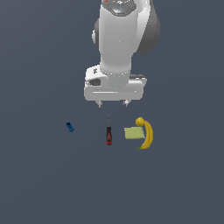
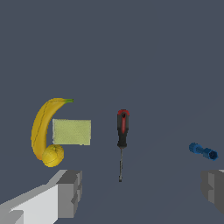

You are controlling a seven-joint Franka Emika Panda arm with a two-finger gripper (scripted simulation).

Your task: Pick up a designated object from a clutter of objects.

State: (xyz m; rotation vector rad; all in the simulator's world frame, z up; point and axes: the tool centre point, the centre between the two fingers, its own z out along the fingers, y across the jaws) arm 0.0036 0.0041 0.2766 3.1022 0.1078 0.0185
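Note:
The screwdriver has a red and black handle and a thin dark shaft that points toward the arm. It lies flat on the grey floor, also in the wrist view. My gripper hangs open and empty above it, fingers spread wide. A yellow banana curves around a pale green square pad on the exterior view's right. A tiny blue object lies on the exterior view's left.
The banana, the green pad and the blue object also show in the wrist view, each apart from the screwdriver. The floor is a plain dark grey surface.

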